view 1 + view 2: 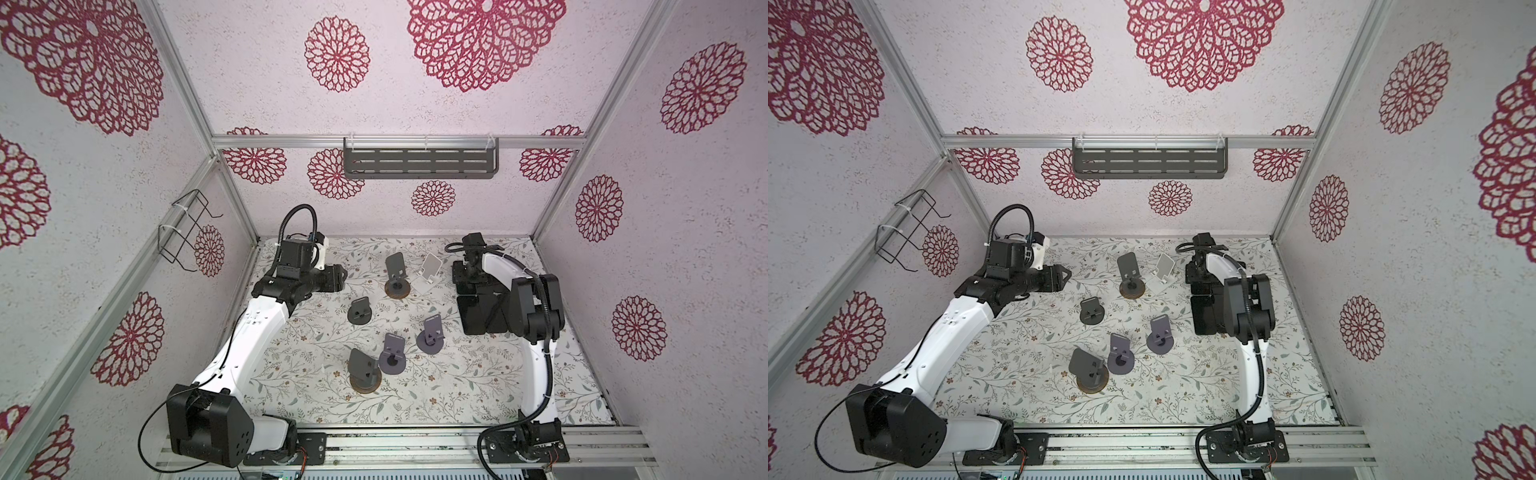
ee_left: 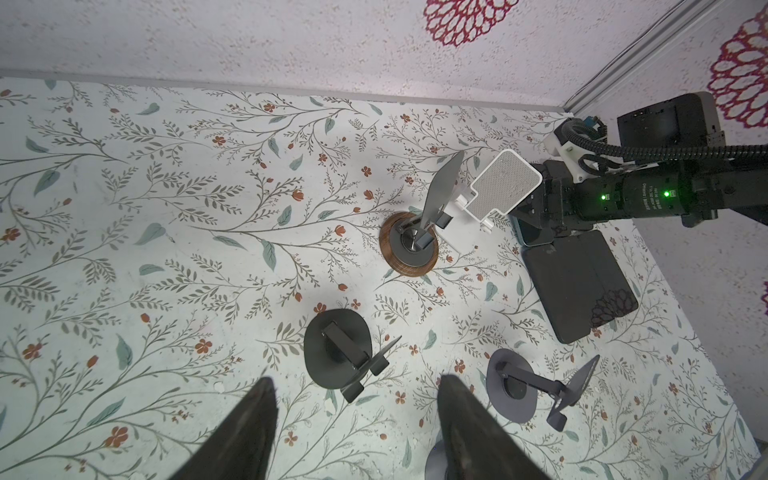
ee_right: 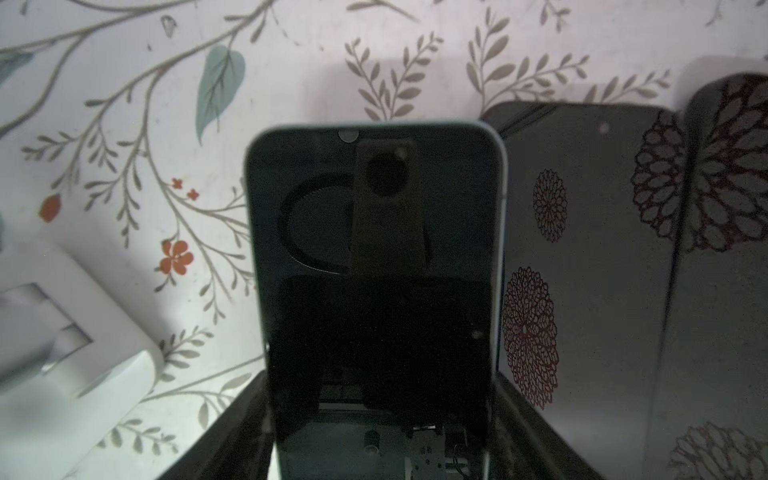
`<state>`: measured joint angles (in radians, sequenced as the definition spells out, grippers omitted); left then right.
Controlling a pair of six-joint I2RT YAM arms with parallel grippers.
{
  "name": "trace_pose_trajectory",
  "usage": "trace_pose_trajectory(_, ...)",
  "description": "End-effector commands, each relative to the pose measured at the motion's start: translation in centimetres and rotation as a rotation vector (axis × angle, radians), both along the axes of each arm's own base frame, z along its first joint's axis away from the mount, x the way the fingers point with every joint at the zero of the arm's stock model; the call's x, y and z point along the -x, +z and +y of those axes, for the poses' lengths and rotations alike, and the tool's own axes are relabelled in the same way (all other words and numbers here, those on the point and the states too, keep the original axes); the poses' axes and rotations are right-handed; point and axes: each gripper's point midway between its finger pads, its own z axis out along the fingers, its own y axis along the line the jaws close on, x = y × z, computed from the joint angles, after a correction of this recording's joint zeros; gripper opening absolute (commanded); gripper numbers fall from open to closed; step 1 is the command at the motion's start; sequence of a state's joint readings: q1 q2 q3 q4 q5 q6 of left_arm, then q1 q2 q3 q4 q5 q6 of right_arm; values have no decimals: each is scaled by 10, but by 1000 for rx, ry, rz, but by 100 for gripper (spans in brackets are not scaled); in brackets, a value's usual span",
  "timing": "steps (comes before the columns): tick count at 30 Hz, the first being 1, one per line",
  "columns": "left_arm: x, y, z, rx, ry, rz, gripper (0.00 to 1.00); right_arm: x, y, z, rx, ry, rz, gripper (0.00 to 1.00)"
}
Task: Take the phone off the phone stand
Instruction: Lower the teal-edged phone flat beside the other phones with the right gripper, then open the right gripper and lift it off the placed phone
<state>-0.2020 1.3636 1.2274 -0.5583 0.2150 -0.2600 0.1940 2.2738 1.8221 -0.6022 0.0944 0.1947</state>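
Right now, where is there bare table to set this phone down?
Bare mat runs along the front edge, between the nearest wood-based stand and the rail, and at the back beside the left claw. Crowded: the middle stands, and the flat phones by the right arm.

The phone (image 3: 374, 270) has a glossy glass face, mirror-like, with a smooth pale rim. The neighbouring phones (image 3: 590, 232) have glossy dark screens that reflect the wall print. The white phone stand (image 2: 505, 185) is plastic, with a finely dotted matt plate. The wood-based stand (image 2: 411, 249) has a polished dark wood ring, a shiny metal hub and a thin grey plate. The grey stands (image 2: 336, 353) are matt and smooth; material undetermined. The counter (image 2: 166, 208) has a matt floral printed covering. The walls (image 1: 257, 83) are rough and speckled. The frame rails (image 1: 291, 141) are brushed aluminium. The slotted shelf (image 1: 419, 164) is dark grey satin metal. The wire rack (image 1: 183, 232) is black wire. The arm shells (image 1: 257, 328) are glossy white plastic.
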Motion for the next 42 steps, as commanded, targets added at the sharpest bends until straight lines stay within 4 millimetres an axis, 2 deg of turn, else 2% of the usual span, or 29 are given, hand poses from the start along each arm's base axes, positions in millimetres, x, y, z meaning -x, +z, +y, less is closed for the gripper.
trace_pose_trajectory(1, -2, 11, 2, -1, -5, -35, 66, 0, 37, 9, -50, -16, -45, 75)
trace_pose_trajectory(6, -2, 11, 2, -1, -8, -32, 67, 0, 35, 11, -52, -17, -40, 78)
trace_pose_trajectory(20, -1, 12, 3, -2, -8, -36, 69, 1, 38, 19, -73, -4, -37, 80)
trace_pose_trajectory(25, -1, 13, 3, -4, -7, -38, 69, 0, 44, 13, -50, -19, -54, 80)
trace_pose_trajectory(31, -1, 10, 4, -10, -4, -33, 70, 0, 79, 6, -27, -14, -164, 81)
trace_pose_trajectory(37, -2, 10, 10, -32, 21, -46, 72, 18, 129, 1, -20, 35, -344, 83)
trace_pose_trajectory(38, -3, 10, 12, -41, 32, -53, 73, 24, 137, -3, -6, 38, -380, 92)
trace_pose_trajectory(39, -3, 11, 15, -50, 46, -62, 75, 30, 143, -7, 7, 38, -410, 98)
trace_pose_trajectory(40, -3, 12, 19, -62, 64, -73, 77, 37, 147, -13, 30, 31, -447, 99)
trace_pose_trajectory(42, -2, 13, 28, -92, 104, -90, 94, 52, 155, -31, 81, -28, -526, 99)
